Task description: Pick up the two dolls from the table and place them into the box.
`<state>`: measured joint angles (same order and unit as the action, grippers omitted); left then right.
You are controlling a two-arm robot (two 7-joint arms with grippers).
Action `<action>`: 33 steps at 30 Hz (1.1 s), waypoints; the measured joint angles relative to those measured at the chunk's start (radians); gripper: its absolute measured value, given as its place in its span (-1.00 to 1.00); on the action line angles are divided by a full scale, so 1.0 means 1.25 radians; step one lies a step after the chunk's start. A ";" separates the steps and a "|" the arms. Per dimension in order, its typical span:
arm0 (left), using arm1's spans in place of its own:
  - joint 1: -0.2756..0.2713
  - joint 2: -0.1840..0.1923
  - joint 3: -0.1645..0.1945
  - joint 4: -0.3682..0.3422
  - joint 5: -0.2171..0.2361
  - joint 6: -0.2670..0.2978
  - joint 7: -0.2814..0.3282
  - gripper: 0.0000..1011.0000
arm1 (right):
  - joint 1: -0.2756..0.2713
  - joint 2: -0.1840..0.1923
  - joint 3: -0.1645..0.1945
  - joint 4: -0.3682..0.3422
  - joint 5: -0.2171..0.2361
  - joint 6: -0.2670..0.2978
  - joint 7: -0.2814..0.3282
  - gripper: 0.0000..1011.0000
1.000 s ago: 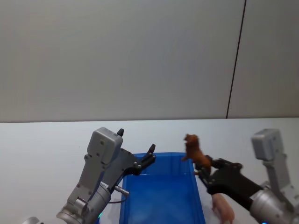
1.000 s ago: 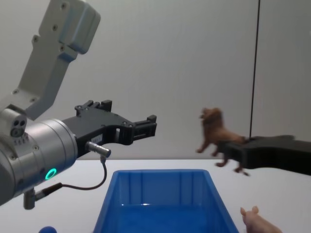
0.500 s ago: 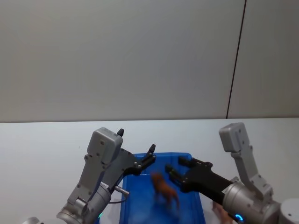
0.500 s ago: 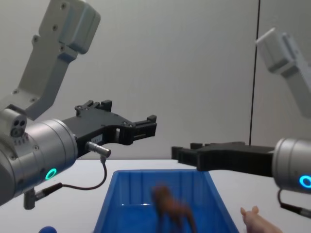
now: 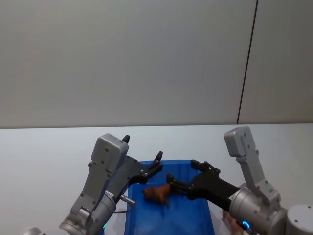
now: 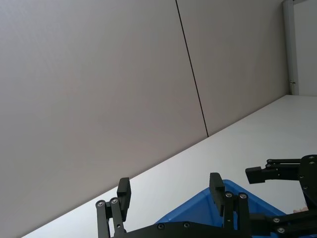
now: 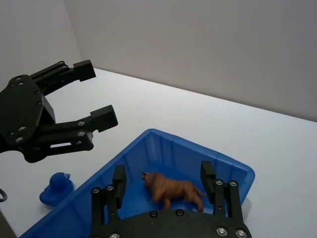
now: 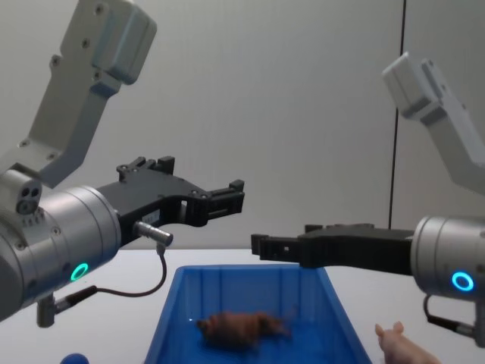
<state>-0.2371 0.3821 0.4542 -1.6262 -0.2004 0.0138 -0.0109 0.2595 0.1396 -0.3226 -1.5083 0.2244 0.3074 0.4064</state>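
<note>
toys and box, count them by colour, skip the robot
blue: 2, the box and a small duck-shaped toy
reddish-brown: 1, the lion lying in the box
pink: 1, the pig outside the box
total: 4

No text, label, brand, number or sign can be read anywhere in these views
</note>
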 joint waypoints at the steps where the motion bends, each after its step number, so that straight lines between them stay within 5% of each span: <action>1: 0.000 0.000 0.000 0.000 0.000 0.000 0.000 0.98 | -0.002 0.001 0.000 -0.003 -0.001 -0.001 -0.004 0.83; 4: 0.000 0.000 0.000 0.000 0.000 0.000 0.000 0.98 | -0.012 0.009 0.001 -0.017 -0.008 -0.004 -0.022 0.98; 25: 0.000 0.000 0.000 0.000 0.000 0.000 0.000 0.98 | -0.168 0.123 0.040 -0.187 -0.007 -0.017 -0.167 0.98; 33: 0.000 0.000 0.000 0.000 0.000 0.000 0.000 0.98 | -0.216 0.151 0.050 -0.208 0.009 -0.025 -0.194 0.98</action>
<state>-0.2371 0.3821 0.4542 -1.6262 -0.2004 0.0138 -0.0109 -0.0102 0.3289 -0.2604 -1.7685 0.2360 0.2768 0.1639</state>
